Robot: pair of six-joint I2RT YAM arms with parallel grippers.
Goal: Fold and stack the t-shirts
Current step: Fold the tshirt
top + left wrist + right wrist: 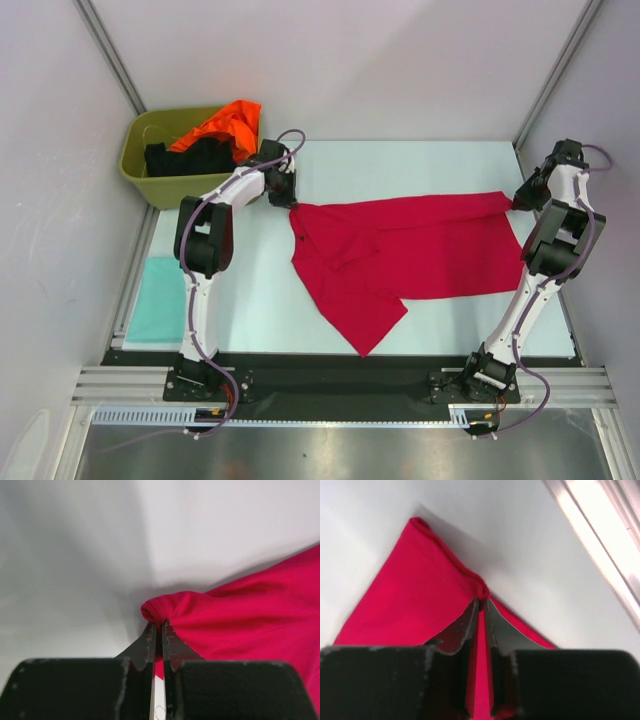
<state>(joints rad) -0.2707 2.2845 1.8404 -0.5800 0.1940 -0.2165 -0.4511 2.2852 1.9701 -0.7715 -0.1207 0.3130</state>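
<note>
Item under work: crimson-red cloth t-shirt (410, 250), lying across the middle of the white table (420, 165). The upper part is folded over in a strip; the lower part lies mostly flat.
Grip, left side: the left gripper (291, 203) is closed on a bunched corner at the shirt's far-left end.
Grip, right side: the right gripper (519, 203) is nipped on the hem corner at the far-right end, with cloth showing between its jaws.
Other stock: pale teal folded shirt (155, 300) at the table's left side. An orange shirt (225, 125) and a black shirt (190, 158) lie in the olive-green plastic tub (145, 178).
Step in hand: judged to be folding, with the far edge already folded over.
Next move calls for: both grippers opening to release the held edge.
</note>
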